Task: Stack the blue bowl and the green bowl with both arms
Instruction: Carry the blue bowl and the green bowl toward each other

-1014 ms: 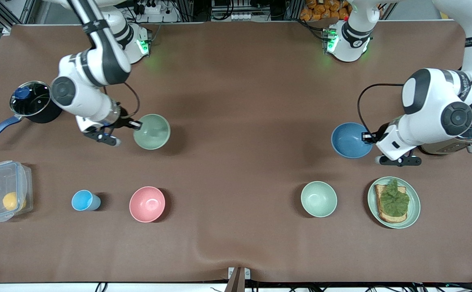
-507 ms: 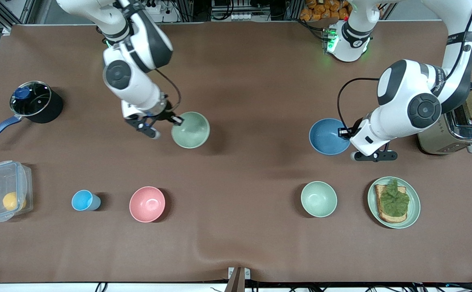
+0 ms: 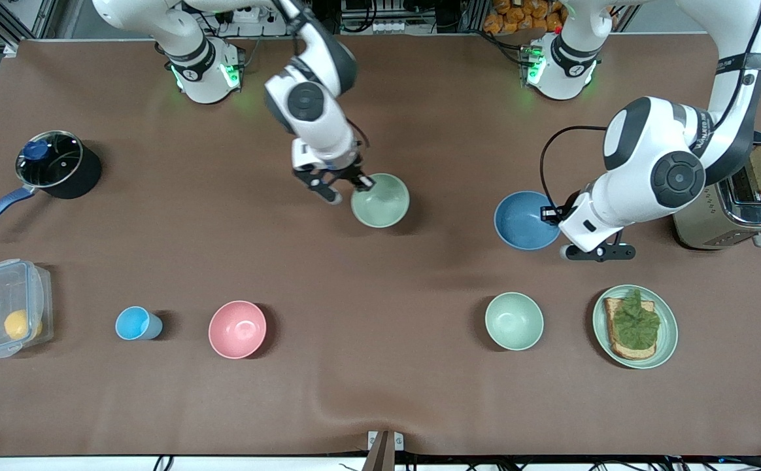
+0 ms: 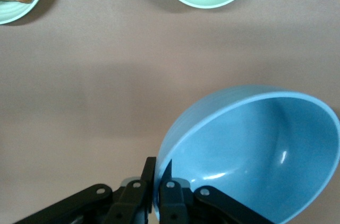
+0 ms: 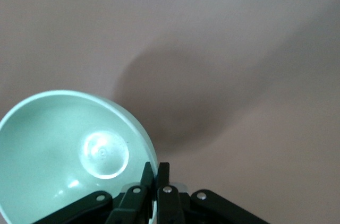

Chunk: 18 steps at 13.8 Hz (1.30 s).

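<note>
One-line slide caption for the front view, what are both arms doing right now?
Right gripper holds the green bowl by its rim above mid-table; left gripper grips the blue bowl nearby.

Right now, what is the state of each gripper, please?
Left gripper: shut on the rim of the round matte blue bowl.
Right gripper: shut on the rim of the round pale sage-green bowl.

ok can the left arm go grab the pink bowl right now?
Probably not: the left gripper is shut on the blue bowl's rim, and the pink bowl sits toward the right arm's end of the table.
</note>
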### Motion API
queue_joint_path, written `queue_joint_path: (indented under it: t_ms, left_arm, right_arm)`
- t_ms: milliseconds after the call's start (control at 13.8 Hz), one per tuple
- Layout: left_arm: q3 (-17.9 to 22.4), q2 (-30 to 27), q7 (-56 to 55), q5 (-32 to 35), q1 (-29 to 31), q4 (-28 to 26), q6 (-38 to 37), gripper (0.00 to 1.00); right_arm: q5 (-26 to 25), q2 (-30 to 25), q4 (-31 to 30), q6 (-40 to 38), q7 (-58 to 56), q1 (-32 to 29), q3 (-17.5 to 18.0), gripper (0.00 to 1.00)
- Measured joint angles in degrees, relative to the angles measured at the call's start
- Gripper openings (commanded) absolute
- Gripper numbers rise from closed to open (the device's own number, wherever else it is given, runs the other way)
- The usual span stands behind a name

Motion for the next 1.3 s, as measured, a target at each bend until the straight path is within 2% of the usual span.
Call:
queue_joint_path:
  t_ms: [145,290,507,580,652,725,1304]
  left_arm:
    - [-0.3,0.6,-0.3,-0.6,-0.9,0.1,0.0,0.00]
    - [-0.4,1.4,-1.7,-0.9,-2.1,0.3,0.0,0.00]
    - [-0.5,3.1,-3.9,-1.1,-3.6,0.6,0.0,0.00]
    - [-0.5,3.9,-4.8,-1.1,-4.2,0.8,0.0,0.00]
    - [-0.6,4.7,-5.3,-1.1,-4.9,0.9,0.0,0.00]
    - [-0.6,5.3,-5.8,-1.2,-5.6,0.9,0.0,0.00]
    - [-0.6,8.1,-8.1,-2.7,-8.3,1.4,0.3,0.00]
  right_arm:
    - [-3.3,4.0,4.5,0.0,4.9,1.5,-0.1,0.00]
    - [-7.0,6.6,6.5,0.0,8.6,1.7,-0.1,0.00]
    - [-8.0,8.6,7.0,1.2,10.1,2.4,-0.1,0.00]
    - [-8.0,8.8,7.2,1.3,10.5,2.6,-0.1,0.47]
    - [-8.1,8.8,7.2,1.3,10.9,2.7,-0.1,0.85]
    - [-8.1,8.9,7.3,1.3,11.0,2.7,-0.1,1.00]
    - [-8.1,9.2,7.9,1.3,12.3,2.1,-0.9,1.00]
